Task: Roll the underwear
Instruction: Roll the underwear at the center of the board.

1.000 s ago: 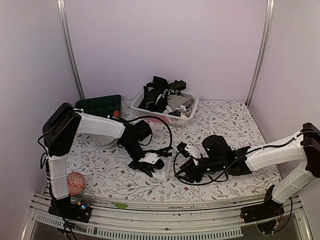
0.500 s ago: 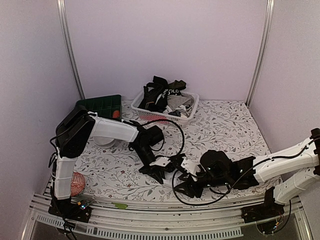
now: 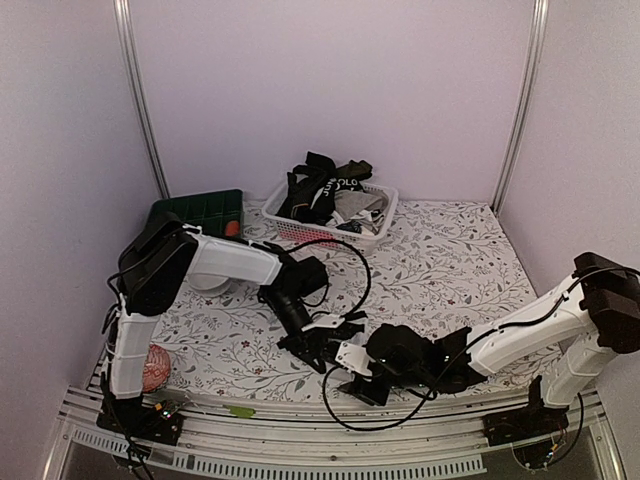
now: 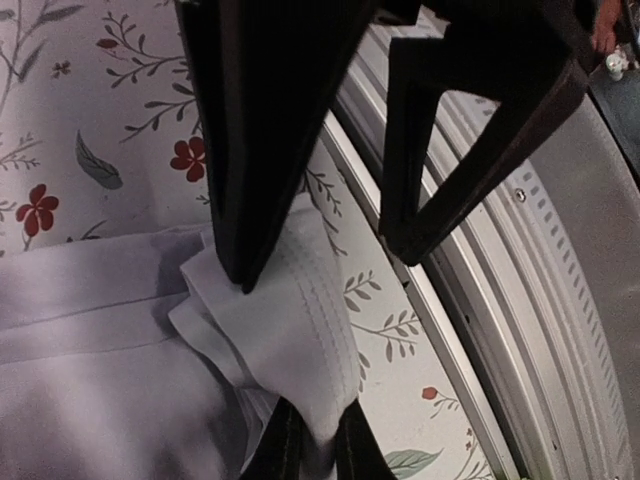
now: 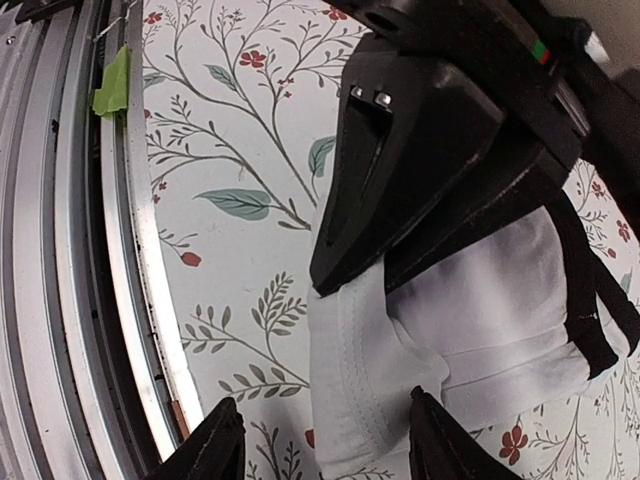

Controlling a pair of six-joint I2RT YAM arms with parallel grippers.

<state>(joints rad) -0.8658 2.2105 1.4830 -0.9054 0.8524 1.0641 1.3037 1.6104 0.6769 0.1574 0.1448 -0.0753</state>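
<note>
Though barely visible from above, white underwear (image 4: 295, 325) is clenched in the left gripper's (image 4: 316, 432) jaws — the right gripper's (image 5: 326, 436) gape.

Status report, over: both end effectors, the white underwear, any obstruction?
Left end effector shut on white underwear. Right end effector open, astride the same edge. Both crowded by the near rail.

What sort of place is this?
Probably a robot test booth: left arm and right arm bolted to a metal rail, plain panel walls, white underwear on a floral tablecloth.
</note>
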